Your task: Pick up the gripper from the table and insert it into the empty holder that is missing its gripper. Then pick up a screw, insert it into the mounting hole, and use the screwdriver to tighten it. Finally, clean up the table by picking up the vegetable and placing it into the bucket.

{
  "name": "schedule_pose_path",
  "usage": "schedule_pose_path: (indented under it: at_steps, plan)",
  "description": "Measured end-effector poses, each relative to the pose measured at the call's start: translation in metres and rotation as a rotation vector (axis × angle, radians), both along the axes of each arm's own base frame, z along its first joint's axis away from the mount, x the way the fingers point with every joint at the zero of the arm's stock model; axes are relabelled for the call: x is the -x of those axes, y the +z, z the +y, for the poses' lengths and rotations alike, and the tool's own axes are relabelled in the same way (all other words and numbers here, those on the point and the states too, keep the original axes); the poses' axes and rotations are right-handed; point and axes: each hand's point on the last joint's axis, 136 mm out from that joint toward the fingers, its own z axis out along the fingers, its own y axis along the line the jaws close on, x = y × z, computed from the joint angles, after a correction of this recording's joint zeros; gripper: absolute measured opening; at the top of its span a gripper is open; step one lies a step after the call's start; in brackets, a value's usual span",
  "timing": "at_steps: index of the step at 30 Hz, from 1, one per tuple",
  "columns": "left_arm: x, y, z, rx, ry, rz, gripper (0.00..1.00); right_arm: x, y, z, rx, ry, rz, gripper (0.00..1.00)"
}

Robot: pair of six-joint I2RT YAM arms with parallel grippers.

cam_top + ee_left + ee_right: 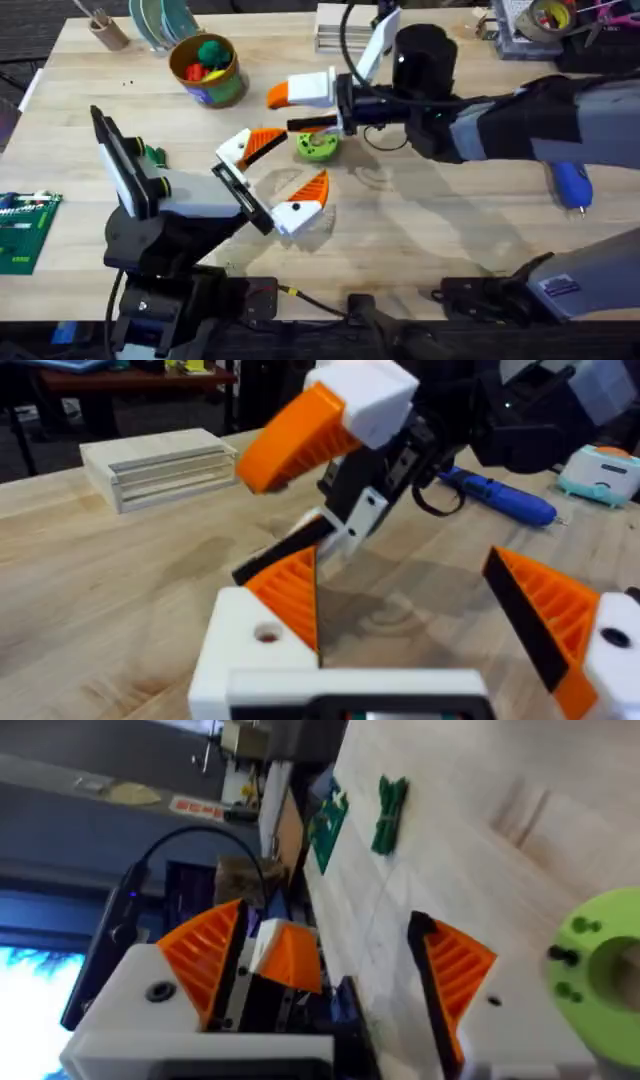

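Both open: left gripper [278, 178] just beside right gripper [300, 108]; screwdriver [571, 184] well apart at right

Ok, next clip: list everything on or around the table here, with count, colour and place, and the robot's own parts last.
bucket: one, yellow-orange rim, far left of the table, red and green toys inside.
green round piece: one, mid-table, beside the right gripper's fingers.
screwdriver: one, blue, right side of the table.
small green item: one, left side, beside the left arm.
green board: one, left edge.
brown cup: one, far left corner, sticks in it.
wooden block: one, pale, far edge.
tape roll: one, far right corner.
left gripper: white mounts, orange tips, open, mid-table.
right gripper: white and orange, open, over the green piece.
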Motion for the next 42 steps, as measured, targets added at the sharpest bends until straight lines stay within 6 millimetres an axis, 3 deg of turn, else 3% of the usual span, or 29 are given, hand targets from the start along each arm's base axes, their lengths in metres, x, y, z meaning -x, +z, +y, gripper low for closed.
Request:
schedule_pose_path:
  at_steps: [9, 16, 20, 28, 33, 42]
  plan:
    - [0.012, 0.000, -0.009, -0.001, -0.086, 0.000, 0.993, -0.044, 0.004, -0.032, 0.037, -0.120, -0.202, 0.991]
    - [0.027, 0.000, -0.019, -0.037, -0.191, -0.054, 0.993, -0.075, -0.006, -0.053, 0.199, -0.150, -0.196, 0.992]
    - [0.035, 0.000, -0.023, -0.056, -0.246, -0.088, 0.993, -0.078, -0.014, -0.060, 0.334, -0.124, -0.227, 0.992]
    - [0.045, 0.000, -0.028, -0.065, -0.311, -0.112, 0.993, -0.074, 0.003, -0.084, 0.565, -0.094, -0.386, 0.993]
    - [0.049, 0.000, -0.029, -0.064, -0.336, -0.116, 0.993, -0.067, -0.004, -0.104, 0.705, -0.084, -0.429, 0.993]
    - [0.055, -0.005, -0.032, -0.060, -0.376, -0.085, 0.993, -0.065, -0.009, -0.115, 0.782, -0.078, -0.451, 0.994]
